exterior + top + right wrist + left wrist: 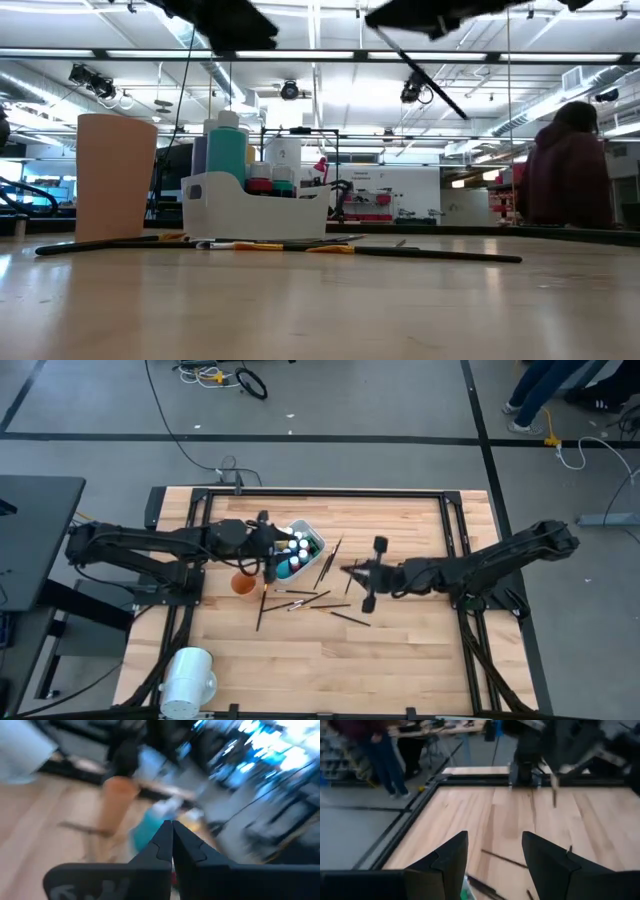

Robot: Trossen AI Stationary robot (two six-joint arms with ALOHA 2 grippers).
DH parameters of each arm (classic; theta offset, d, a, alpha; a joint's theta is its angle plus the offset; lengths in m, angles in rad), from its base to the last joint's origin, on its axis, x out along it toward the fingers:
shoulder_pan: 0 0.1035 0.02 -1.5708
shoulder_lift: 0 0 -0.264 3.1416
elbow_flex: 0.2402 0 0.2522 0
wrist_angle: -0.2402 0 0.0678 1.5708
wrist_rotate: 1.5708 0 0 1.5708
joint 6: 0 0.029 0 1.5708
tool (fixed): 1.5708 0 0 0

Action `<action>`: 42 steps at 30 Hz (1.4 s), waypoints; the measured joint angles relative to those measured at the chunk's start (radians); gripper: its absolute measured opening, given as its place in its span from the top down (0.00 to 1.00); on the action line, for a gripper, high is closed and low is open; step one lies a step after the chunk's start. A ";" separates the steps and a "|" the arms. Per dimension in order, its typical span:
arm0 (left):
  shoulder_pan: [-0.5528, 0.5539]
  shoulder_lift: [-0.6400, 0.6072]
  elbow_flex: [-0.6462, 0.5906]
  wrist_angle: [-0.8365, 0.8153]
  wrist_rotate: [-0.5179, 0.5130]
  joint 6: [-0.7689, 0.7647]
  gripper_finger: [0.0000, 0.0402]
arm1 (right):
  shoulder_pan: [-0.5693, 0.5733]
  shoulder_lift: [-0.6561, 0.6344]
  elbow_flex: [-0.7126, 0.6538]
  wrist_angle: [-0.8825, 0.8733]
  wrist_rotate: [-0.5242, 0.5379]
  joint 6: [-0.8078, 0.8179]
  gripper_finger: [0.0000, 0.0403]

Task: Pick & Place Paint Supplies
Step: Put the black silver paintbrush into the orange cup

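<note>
Wooden worktop (pixel 400 650) seen from above, two dark arms reaching inward. Right gripper (pixel 352 572) raised clear of the worktop, jaws clenched on a thin dark brush (pixel 420 78) that hangs slanted, probably lifted for carrying to the white tub (pixel 310 538). Left gripper (pixel 492 855) poised high above that tub, jaws released and holding nothing. Paint bottles (pixel 292 552) standing packed inside the tub. More brushes (pixel 300 600) scattered flat below and between both jaws. Orange cup (pixel 242 582) near the left jaws.
</note>
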 joint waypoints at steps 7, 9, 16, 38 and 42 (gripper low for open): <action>0.000 0.191 -0.003 0.249 0.091 0.073 0.51 | -0.037 0.004 0.000 0.242 0.017 -0.136 1.00; 0.000 0.244 -0.002 0.339 0.112 0.057 0.51 | -0.049 0.007 -0.001 0.245 0.016 -0.136 1.00; 0.007 0.386 0.000 0.568 0.111 0.116 0.51 | -0.081 0.007 -0.001 0.297 0.015 -0.108 1.00; 0.011 0.458 0.055 0.814 0.198 -0.026 0.51 | -0.176 0.049 0.000 0.489 -0.292 -0.224 1.00; 0.011 0.458 0.057 0.813 0.197 -0.026 0.51 | -0.191 0.088 0.000 0.546 -0.291 -0.266 1.00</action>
